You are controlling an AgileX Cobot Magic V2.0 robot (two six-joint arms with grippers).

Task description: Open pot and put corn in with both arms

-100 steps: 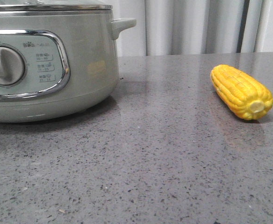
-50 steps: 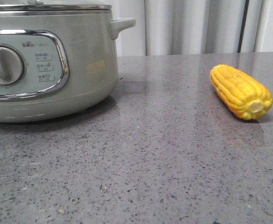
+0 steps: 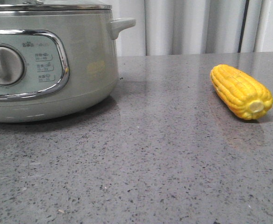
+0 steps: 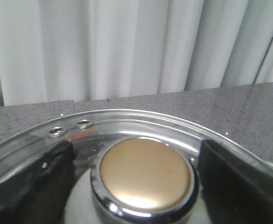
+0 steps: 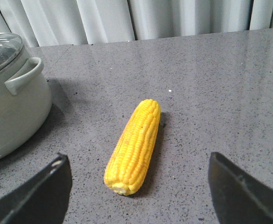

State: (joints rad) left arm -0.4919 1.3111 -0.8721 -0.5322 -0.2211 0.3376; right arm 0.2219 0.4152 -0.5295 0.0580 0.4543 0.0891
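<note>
The pale grey-green pot (image 3: 48,70) stands at the left of the table with its glass lid (image 3: 48,6) on. In the left wrist view my left gripper (image 4: 136,179) is open, its black fingers (image 4: 29,186) on either side of the lid's gold knob (image 4: 146,172), apart from it. The yellow corn (image 3: 241,91) lies on the table at the right. In the right wrist view my right gripper (image 5: 136,186) is open above the corn (image 5: 134,144), its fingers (image 5: 38,191) wide on either side. Neither gripper shows in the front view.
The grey speckled table (image 3: 150,154) stretches between pot and corn. White curtains (image 3: 192,25) hang behind the table. The pot's side handle (image 5: 22,74) points toward the corn.
</note>
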